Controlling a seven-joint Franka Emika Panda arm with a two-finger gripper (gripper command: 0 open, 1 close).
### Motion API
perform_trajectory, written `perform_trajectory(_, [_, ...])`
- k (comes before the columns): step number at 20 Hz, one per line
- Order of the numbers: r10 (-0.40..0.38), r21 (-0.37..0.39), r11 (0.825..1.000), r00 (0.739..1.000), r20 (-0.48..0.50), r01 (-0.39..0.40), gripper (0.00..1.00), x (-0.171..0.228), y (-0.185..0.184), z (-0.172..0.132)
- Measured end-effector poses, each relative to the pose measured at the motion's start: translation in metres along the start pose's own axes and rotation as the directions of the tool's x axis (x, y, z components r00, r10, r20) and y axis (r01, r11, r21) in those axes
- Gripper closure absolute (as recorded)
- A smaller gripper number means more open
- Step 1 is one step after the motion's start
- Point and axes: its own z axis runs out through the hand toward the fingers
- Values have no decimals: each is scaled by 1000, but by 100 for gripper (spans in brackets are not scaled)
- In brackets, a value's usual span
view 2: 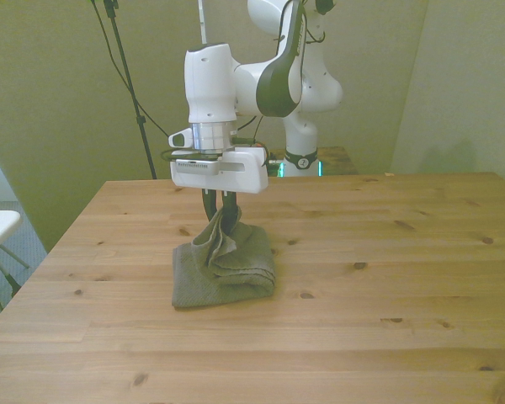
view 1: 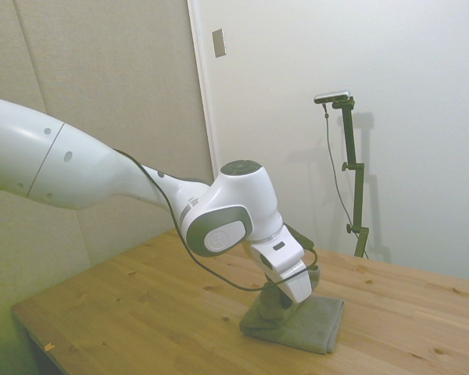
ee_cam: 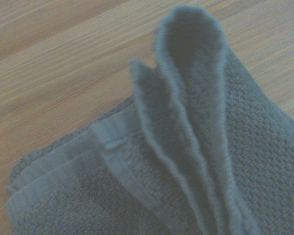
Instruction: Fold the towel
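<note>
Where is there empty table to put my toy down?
Bare wood lies between the towel and the table's near edge, and all along the front view's right. It is crowded only at the towel, where the gripper pinches a raised fold.

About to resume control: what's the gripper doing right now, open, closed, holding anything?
Gripper: closed on a raised bunch of the towel, pinched up off the layers lying on the table.

Wooden table (view 2: 387, 278), knotty pine planks, grey-brown towel (view 2: 223, 278) lying layered near its middle
</note>
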Motion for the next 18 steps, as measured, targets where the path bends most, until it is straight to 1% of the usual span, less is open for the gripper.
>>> perform_trajectory(3, [-9,1,1000,1000,-1,9,0,0,-2,0])
perform_trajectory(6, [-27,-1,1000,1000,-4,27,0,-2,-7,-8])
perform_trajectory(8, [-59,-25,998,998,-14,58,0,-7,-11,-22])
perform_trajectory(10, [-89,-51,995,996,-25,87,0,-17,-16,-43])
perform_trajectory(14, [-135,-59,989,990,-35,132,0,-57,-28,-75])
perform_trajectory(18, [-202,-54,978,979,-27,201,0,-127,-41,-86])
